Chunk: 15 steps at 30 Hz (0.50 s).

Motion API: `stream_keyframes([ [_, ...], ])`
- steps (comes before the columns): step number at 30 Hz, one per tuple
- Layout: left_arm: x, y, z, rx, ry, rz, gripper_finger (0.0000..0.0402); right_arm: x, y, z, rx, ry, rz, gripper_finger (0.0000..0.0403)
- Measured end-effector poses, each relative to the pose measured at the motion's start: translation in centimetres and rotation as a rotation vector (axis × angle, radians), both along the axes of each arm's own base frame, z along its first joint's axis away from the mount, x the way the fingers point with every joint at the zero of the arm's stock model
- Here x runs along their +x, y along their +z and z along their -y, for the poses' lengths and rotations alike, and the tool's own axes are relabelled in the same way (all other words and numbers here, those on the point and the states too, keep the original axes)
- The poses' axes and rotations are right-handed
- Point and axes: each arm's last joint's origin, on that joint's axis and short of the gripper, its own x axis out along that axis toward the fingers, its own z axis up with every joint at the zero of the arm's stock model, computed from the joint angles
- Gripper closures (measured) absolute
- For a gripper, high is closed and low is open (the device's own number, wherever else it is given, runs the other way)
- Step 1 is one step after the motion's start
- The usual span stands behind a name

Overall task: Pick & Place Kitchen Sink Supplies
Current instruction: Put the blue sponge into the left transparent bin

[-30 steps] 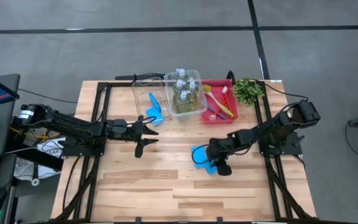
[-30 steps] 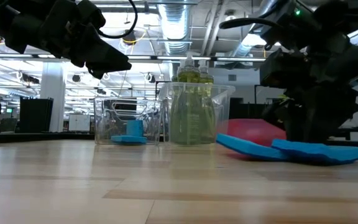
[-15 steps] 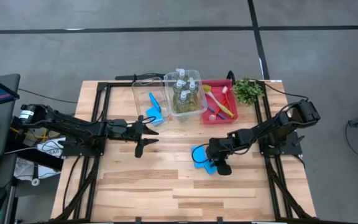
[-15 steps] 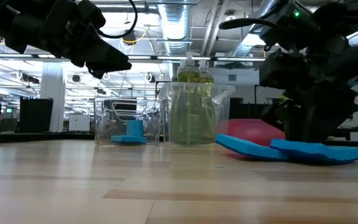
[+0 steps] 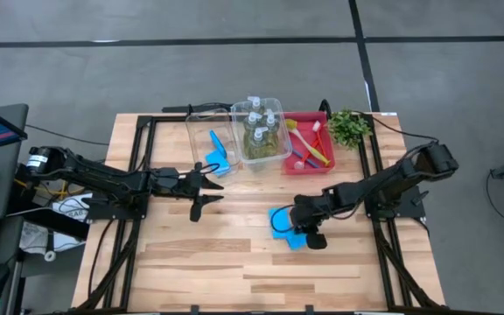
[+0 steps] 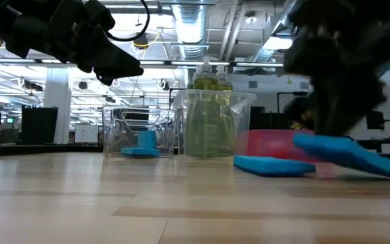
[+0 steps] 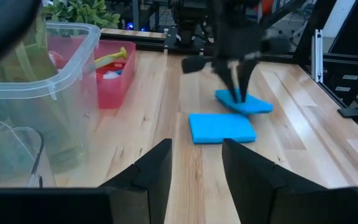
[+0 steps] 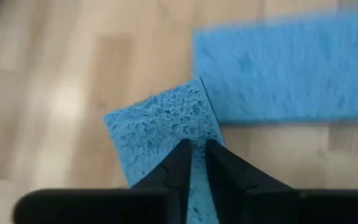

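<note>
My right gripper (image 5: 310, 233) stands over the table's right-middle, shut on a flat blue sponge (image 5: 296, 238). A second blue sponge (image 5: 278, 218) lies flat on the wood beside it, toward the far-left. My left gripper (image 5: 206, 187) hangs open above the table's left-middle, near a clear bin (image 5: 198, 131) that holds another blue sponge (image 5: 218, 152). Clear bottles of yellow-green liquid (image 5: 257, 131) stand in a second clear bin. Red and yellow brushes (image 5: 309, 146) lie in a red tray (image 5: 322, 166). My right gripper pinches the blue sponge (image 8: 160, 130) between its two fingers (image 8: 178, 167) at one short end (image 8: 194, 134), coming from above. In the low view the sponge (image 6: 351, 154) is tilted, its far end raised above the other sponge (image 6: 273, 165). Whether its near end touches the wood, I cannot tell.
A small leafy plant (image 5: 350, 127) stands at the far right corner beside the red tray. The two bins and the tray line the far edge. Bare wood (image 5: 234, 262) spreads over the near half. Black frame rails (image 5: 383, 254) run along both table sides.
My right gripper has risen and shifted a little toward the near edge with the sponge. That sponge lay flat, overlapping the second one; now it is raised, tilted and off it. The second sponge was tilted and now lies flat on the wood.
</note>
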Motion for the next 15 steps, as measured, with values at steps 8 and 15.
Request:
stream_keyframes([
  [8, 0.0, 0.0, 0.0, 0.000, 0.000, 0.000, 0.0259, -1.0, 3.6, -0.6, -0.123, -0.005, 0.246, 0.0396],
  [15, 0.0, 0.0, 0.0, 0.000, 0.000, 0.000, 0.0259, -1.8, 4.6, -1.4, -0.111, 0.003, 0.290, 0.0391],
])
